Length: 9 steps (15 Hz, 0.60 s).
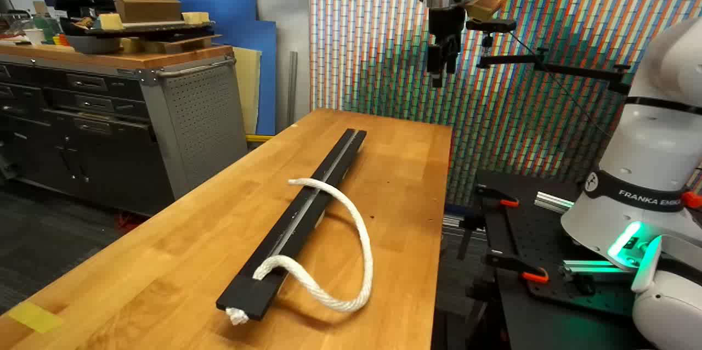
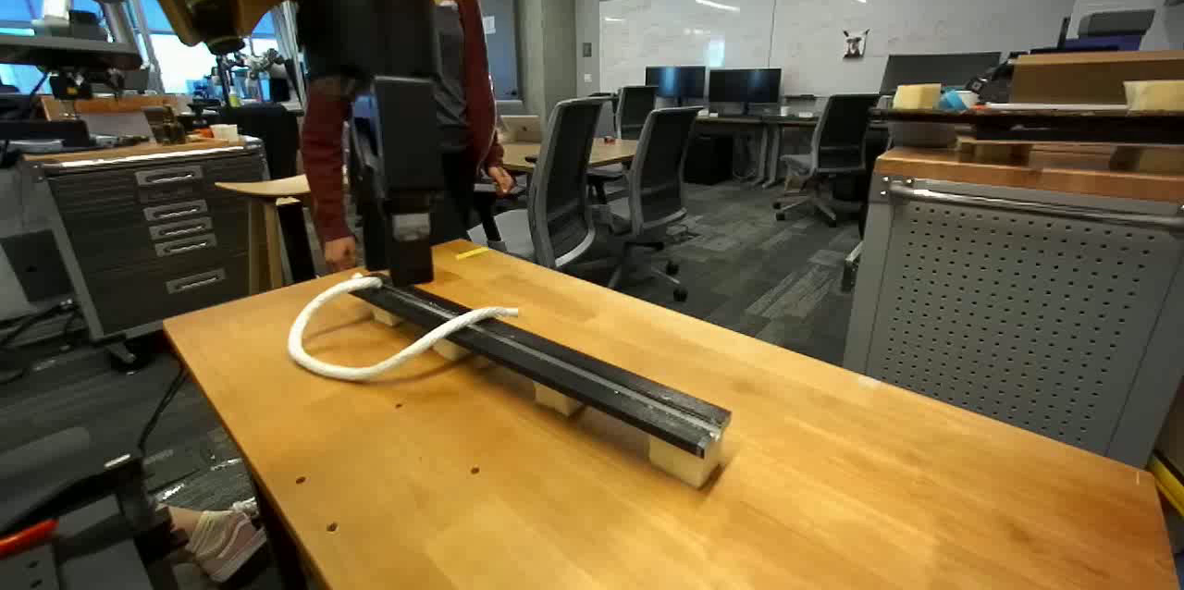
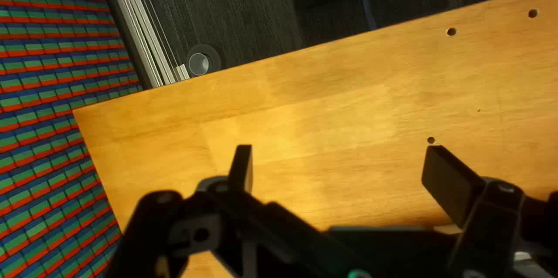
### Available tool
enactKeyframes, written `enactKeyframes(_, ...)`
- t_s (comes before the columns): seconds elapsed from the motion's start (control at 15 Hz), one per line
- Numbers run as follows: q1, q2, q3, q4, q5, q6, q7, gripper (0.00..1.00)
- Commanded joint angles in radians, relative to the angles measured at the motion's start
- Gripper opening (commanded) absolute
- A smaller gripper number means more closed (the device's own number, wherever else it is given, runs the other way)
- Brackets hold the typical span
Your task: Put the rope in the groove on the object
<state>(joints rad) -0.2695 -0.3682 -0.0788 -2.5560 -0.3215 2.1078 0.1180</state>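
I log: white rope bowed out beside black bar; one stretch crosses lengthwise groove, tip overhanging.

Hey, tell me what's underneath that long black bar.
In an exterior view, several pale blocks sit beneath the black bar, holding it up off the table. The bar itself covers whatever lies farther underneath.

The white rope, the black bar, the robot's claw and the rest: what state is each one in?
White rope: slack, bowed out to one side, mostly outside the groove
Groove: mostly unfilled, rope crossing over it
Black bar: raised on blocks
White tuft at the bar's end: frayed
Gripper (the claw): open, raised above the table, holding nothing
Base light: glowing green
Cabinet drawers: shut
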Motion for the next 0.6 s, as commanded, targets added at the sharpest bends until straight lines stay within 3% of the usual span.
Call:
enactKeyframes(0.0, 0.017, 0.000, -0.016, 0.004, -0.006, -0.003, 0.005, 1.00)
enactKeyframes(0.53, 0.017, -0.001, -0.016, 0.010, -0.006, -0.003, 0.005, 1.00)
